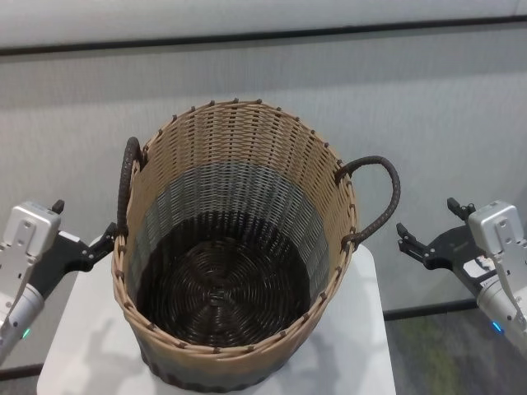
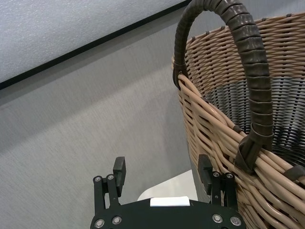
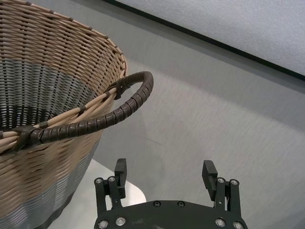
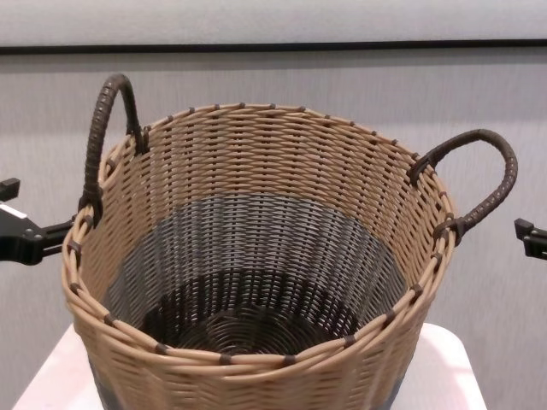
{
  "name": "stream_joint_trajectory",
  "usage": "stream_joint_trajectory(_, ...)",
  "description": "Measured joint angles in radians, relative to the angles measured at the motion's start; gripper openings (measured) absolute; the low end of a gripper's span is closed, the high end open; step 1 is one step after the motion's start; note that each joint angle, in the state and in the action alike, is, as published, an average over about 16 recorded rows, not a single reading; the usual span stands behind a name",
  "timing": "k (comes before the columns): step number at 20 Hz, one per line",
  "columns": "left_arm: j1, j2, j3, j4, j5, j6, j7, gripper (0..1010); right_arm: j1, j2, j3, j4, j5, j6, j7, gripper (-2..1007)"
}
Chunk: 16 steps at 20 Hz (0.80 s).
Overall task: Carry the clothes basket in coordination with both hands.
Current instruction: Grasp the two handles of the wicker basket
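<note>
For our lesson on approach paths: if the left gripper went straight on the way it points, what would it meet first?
Probably the grey wall panel: the left gripper, fingers open, points past the left side of the clothes basket. Depth is unclear.

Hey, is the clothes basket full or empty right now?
Empty. The head view looks straight down into the clothes basket and shows its bare dark woven bottom, with no clothes inside. It stands upright on the white table.

support: white table (image 1: 366, 346), rounded corners, glossy top | backdrop: grey textured wall panel (image 1: 461, 123) behind the table | trim: dark horizontal strip (image 1: 329, 33) across the wall, paler panel (image 1: 247, 15) above it | floor: grey-green carpet (image 1: 445, 362) at the right of the table
</note>
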Motion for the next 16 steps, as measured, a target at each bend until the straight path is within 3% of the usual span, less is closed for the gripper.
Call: stream_joint_trajectory(16,0.0,0.0,0.0,0.0,0.0,0.0,0.0,999,0.0,0.0,0.0,0.0,0.0,0.0,0.0,1000)
